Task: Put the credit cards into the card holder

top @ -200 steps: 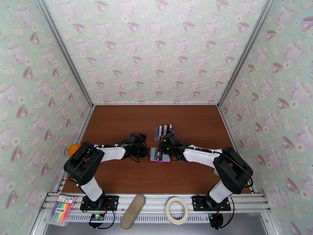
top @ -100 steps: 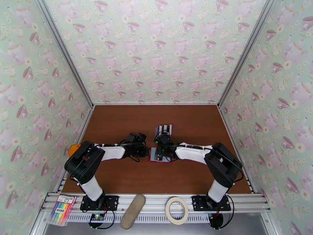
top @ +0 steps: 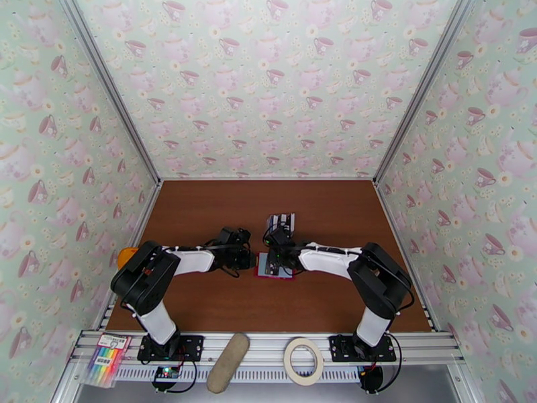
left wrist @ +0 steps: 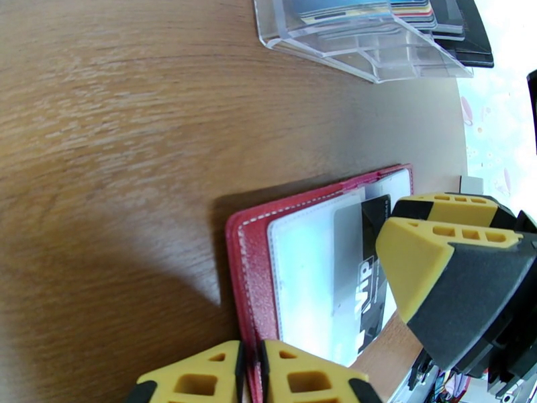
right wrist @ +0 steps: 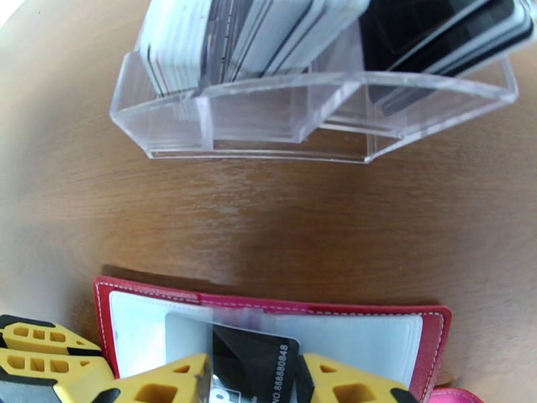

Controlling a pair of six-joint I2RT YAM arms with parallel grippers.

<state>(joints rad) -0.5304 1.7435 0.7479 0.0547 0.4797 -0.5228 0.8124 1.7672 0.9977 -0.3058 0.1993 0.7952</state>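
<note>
1. Over the last second the right arm has folded its elbow inward. The right gripper (right wrist: 255,365) has moved slightly left, staying above the wallet. The left arm has barely moved.
2. The right gripper's jaws are partly open and closed across the width of a thin black plastic credit card (right wrist: 252,345), one yellow finger on each long edge.
3. The card's far end sits under the clear plastic pocket of a red stitched folding card holder (right wrist: 356,337). Its near end, with white printed numbers, is between the fingers.
4. The left gripper (left wrist: 250,359) is almost fully closed, pinching the red border at the holder's left edge.
5. The holder lies open and flat on the brown wood-grain table (right wrist: 268,209), near its middle, between the two grippers.
6. Just beyond the holder, apart from it, stands a clear acrylic tiered card stand (right wrist: 268,122).
7. The stand holds the remaining cards (right wrist: 268,28) upright in rows: white and pale ones on the left, black ones on the right.
</note>
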